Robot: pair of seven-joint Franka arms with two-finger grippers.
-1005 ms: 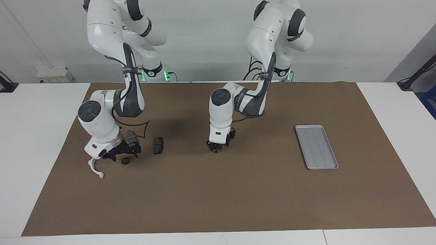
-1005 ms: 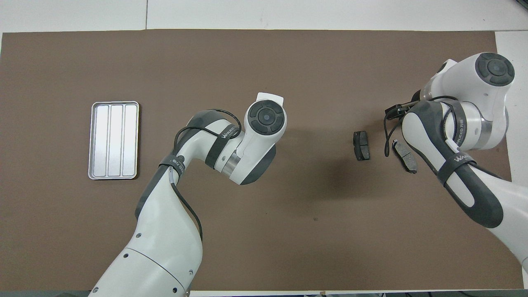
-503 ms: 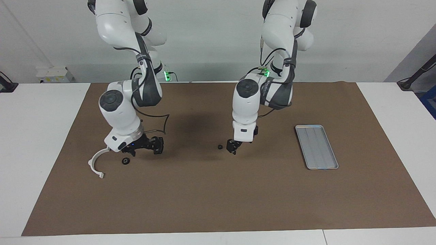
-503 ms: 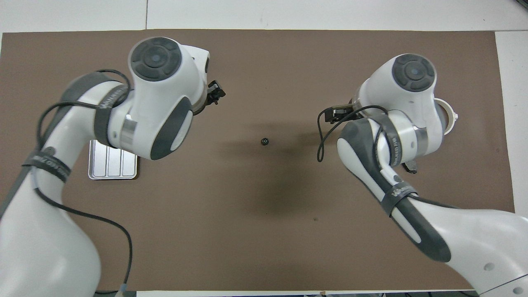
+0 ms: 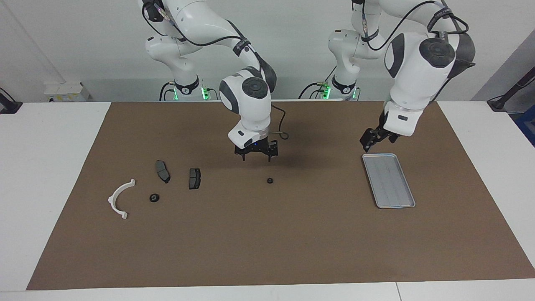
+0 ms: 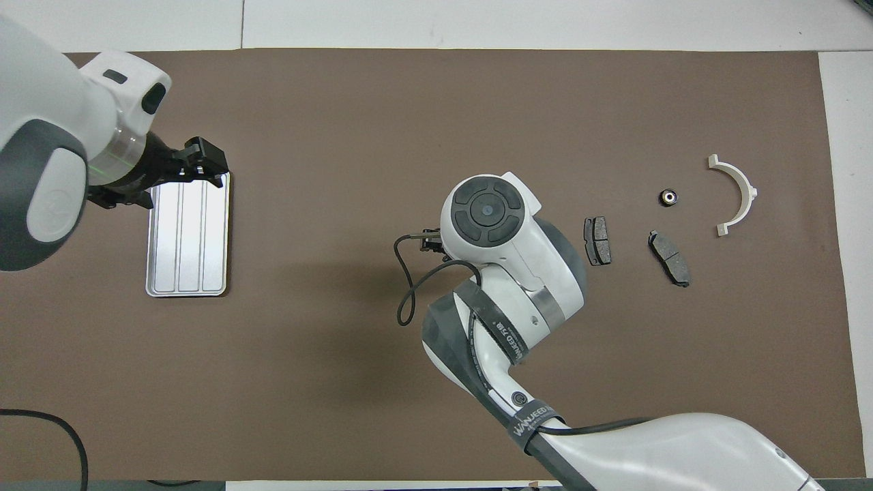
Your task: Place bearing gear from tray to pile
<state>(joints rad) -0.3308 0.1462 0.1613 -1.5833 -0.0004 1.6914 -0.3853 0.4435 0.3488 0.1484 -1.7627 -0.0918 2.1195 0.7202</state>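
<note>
Gear (image 5: 270,181) sits alone mid-counter, tray (image 5: 388,180) empty, pile (image 5: 161,182) toward the right arm's end. Right tool (image 5: 256,155) hangs open just above it, slightly robot-side; closest arm by far. Left tool (image 5: 369,143) open over the tray's far edge.

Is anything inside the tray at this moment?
Nothing shows in the tray: only its bare ribbed floor. In the overhead view the open left gripper covers the tray's rim at the end farther from the robots; the facing view shows that end bare too.
</note>
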